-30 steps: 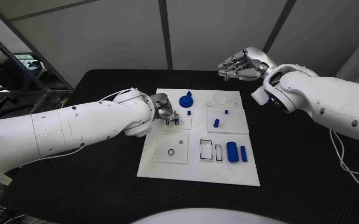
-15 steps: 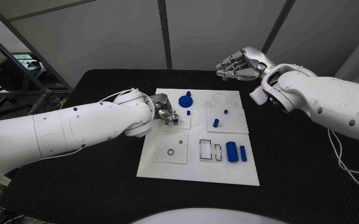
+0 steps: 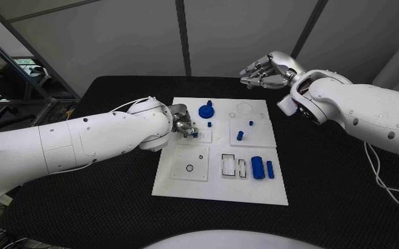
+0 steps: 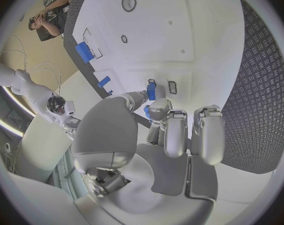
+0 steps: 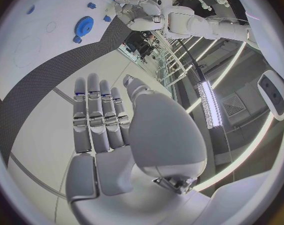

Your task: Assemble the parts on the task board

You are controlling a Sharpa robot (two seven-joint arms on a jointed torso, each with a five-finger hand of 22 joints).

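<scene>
Left hand (image 3: 184, 126) pinches a small blue part (image 4: 151, 91) over the task board (image 3: 218, 190); right hand (image 3: 267, 73), fingers apart and empty, hovers beyond the board's far edge.

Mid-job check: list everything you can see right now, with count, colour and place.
Table: one, black, under everything.
Task board: one, white plate, middle of the table.
Gear-shaped part: one, blue, far end of the board.
Small pegs: about three, blue, right of the gear toward the board's middle.
Cylinder part: one, blue, lying near the board's right edge.
Bar part: one, blue, just right of the cylinder.
Small part: one, blue, pinched in the left hand's fingers over the board.
Left hand: silver, at the board's left side, holding that part.
Right hand: silver, raised beyond the board's far right corner, holding nothing.
</scene>
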